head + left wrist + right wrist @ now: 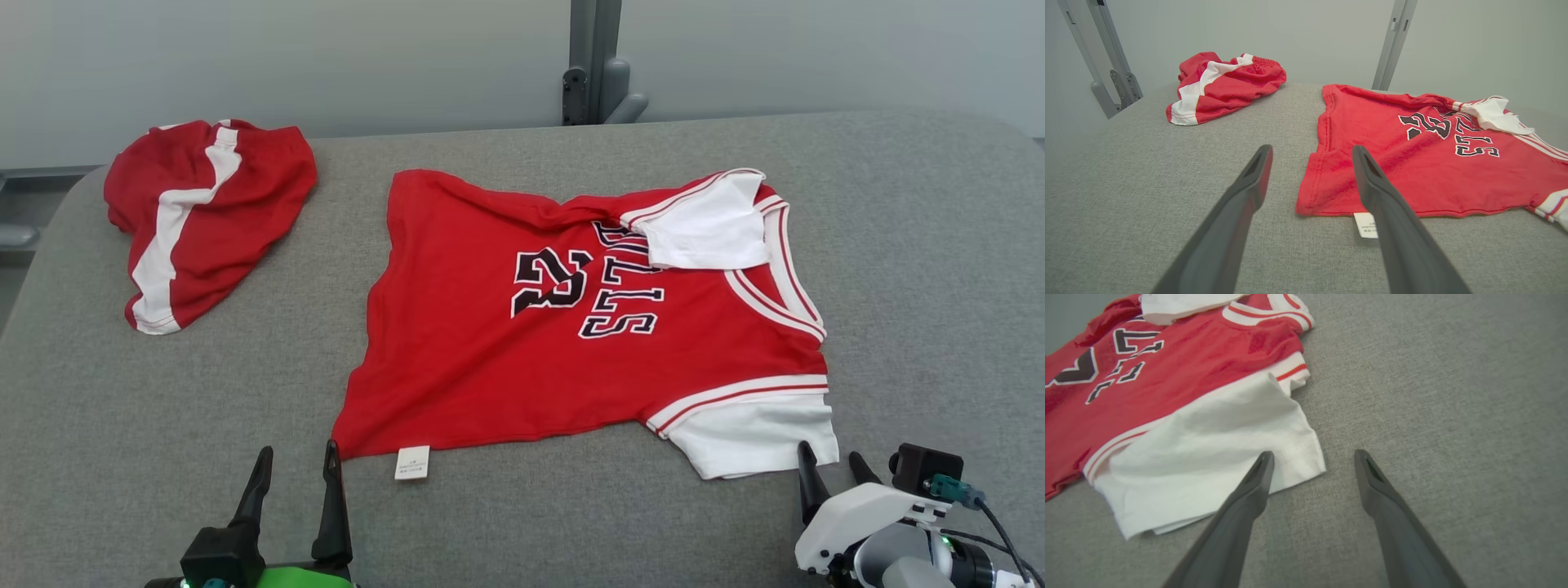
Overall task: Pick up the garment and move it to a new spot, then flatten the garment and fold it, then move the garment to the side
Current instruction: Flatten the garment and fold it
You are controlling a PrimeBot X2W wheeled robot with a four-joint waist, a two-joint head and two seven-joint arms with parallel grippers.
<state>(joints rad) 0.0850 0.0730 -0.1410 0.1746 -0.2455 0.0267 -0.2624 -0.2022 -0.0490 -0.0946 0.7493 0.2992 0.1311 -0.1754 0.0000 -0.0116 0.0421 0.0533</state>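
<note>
A red jersey [506, 343] with white sleeves and black lettering lies spread on the grey table, its hem toward the left and its collar toward the right. The far sleeve [706, 224] is folded over the chest. A white tag [412, 462] sticks out at the near hem corner. My left gripper [295, 457] stands open just in front of that corner [1310, 204], holding nothing. My right gripper [831, 461] is open at the near white sleeve [1208, 457], its left finger over the sleeve's edge, the sleeve's corner between the fingers.
A second red garment with a white stripe [200, 216] lies bunched at the table's far left [1224, 85]. Grey metal posts [600, 61] rise behind the table against a pale wall. Bare grey tabletop [922, 269] stretches to the right of the jersey.
</note>
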